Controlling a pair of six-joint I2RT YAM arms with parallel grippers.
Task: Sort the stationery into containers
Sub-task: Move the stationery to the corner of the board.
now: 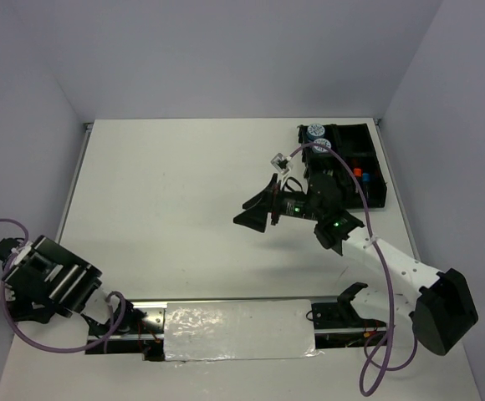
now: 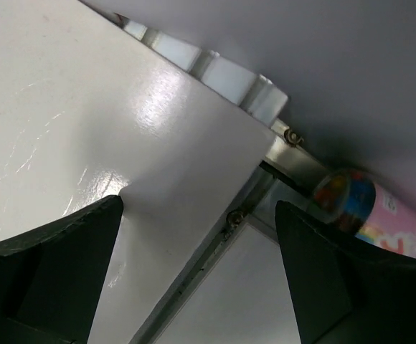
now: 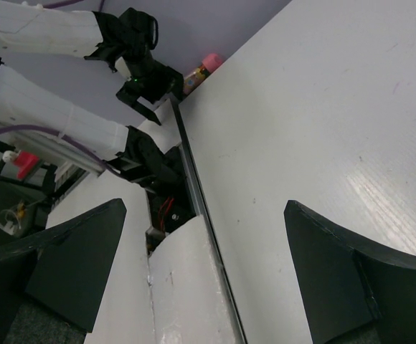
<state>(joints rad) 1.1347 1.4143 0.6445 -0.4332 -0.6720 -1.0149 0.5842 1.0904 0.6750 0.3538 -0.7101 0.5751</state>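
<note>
The black organiser tray stands at the table's far right. Two round blue-white tubs sit in its far-left compartments, and an orange-capped highlighter lies beside a blue-capped one further right. My right gripper hovers open and empty left of the tray, above bare table. My left arm is folded at the near-left corner. Its gripper is open and empty over the table's edge. A pink patterned bottle lies beyond that edge by the wall.
A metal frame rail with screws runs along the table's left edge. Grey walls close in the table on the left, back and right. A taped white strip covers the near edge between the two arm bases.
</note>
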